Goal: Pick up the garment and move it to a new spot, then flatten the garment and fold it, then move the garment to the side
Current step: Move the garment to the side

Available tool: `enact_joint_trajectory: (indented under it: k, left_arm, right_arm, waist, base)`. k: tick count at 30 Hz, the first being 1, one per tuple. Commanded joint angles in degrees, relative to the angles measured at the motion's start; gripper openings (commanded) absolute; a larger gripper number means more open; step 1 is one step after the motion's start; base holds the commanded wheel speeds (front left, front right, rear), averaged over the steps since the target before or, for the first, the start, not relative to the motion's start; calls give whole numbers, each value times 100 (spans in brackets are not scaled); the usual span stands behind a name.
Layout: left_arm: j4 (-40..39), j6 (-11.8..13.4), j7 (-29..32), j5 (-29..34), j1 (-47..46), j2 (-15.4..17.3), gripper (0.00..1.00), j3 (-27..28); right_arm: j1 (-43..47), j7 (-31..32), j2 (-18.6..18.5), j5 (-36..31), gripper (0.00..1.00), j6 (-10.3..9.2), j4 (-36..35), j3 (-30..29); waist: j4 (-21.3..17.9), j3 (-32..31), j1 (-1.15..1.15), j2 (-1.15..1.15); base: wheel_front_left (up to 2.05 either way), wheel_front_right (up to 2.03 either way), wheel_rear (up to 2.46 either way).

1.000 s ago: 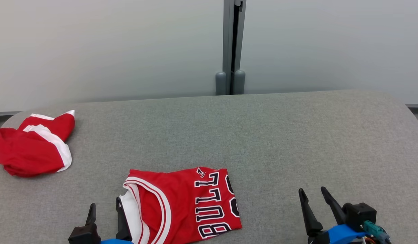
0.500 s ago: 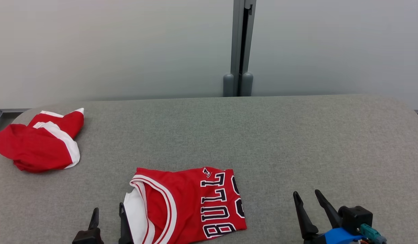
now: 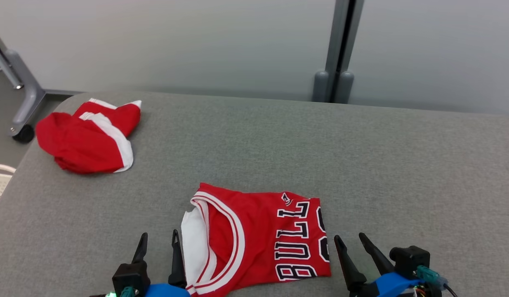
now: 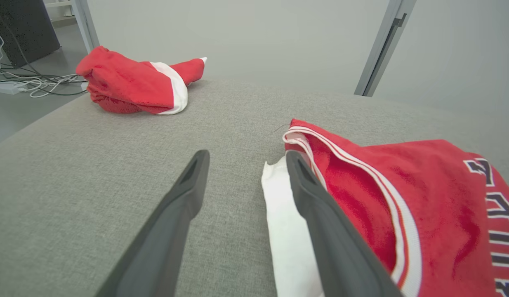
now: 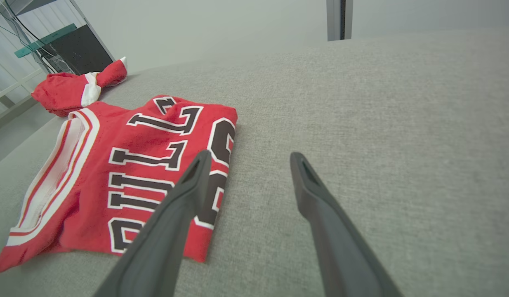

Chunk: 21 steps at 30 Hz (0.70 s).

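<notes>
Left end effector [image 3: 159, 234] and right end effector [image 3: 348, 236] were both wide open, gripping nothing, flanking the folded red jersey [image 3: 254, 235] lying up front on the grey table [image 3: 361, 156].

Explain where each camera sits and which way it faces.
Head view: on the head, facing forward and down at the grey table, folded jersey and crumpled garment; left end effector and right end effector, open, at the bottom.
Left wrist view: on the left wrist, facing along its own fingers, past the jersey's collar toward the crumpled garment.
Right wrist view: on the right wrist, facing along its fingers over the jersey's lettering.
Shared: all views show both garments.
</notes>
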Motion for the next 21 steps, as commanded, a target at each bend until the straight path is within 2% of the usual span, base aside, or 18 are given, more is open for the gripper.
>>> enact_joint_trajectory:
  k: [1, 5, 10, 11, 12, 13, 18, 21]
  left_arm:
    - [-30, 37, -15, -19, -104, 2, 100, -60]
    - [-52, 94, -14, -23, -153, -1, 100, -130]
    - [-130, 135, -14, -45, -240, -3, 100, -143]
    - [-151, 149, -14, -50, -244, -2, 100, -144]
    - [-169, 154, -14, -55, -249, -3, 100, -153]
    - [-184, 171, -14, -67, -249, -1, 100, -158]
    - [-266, 184, -14, -94, -308, -3, 100, -192]
    - [-287, 168, -14, -86, -354, -3, 100, -228]
  right_arm:
    - [-186, -29, -8, 157, 100, 1, 121, 79]
    - [-546, -29, -13, 502, 100, 1, 666, 263]
    - [-918, -20, -10, 841, 100, 2, 1216, 539]
    - [-954, -9, -1, 947, 71, 3, 1328, 636]
    - [-998, 4, 12, 1051, 11, 8, 1432, 734]
    - [-1039, 12, 24, 1098, 0, 8, 1510, 804]
    - [-1178, 5, -3, 1188, 0, 6, 1493, 816]
    - [-1238, -13, -56, 1111, 0, -5, 1296, 637]
  waist:
    - [352, 301, -1, 0]
    - [621, 486, -1, 0]
    - [773, 631, -1, 0]
    - [776, 659, -1, 0]
    - [775, 672, -1, 0]
    - [763, 686, -1, 0]
    - [580, 708, -1, 0]
    - [265, 678, -1, 0]
  base:
    - [0, 0, 0]
    - [0, 0, 0]
    - [0, 0, 0]
    - [0, 0, 0]
    - [0, 0, 0]
    - [0, 0, 0]
    - [0, 0, 0]
    - [0, 0, 0]
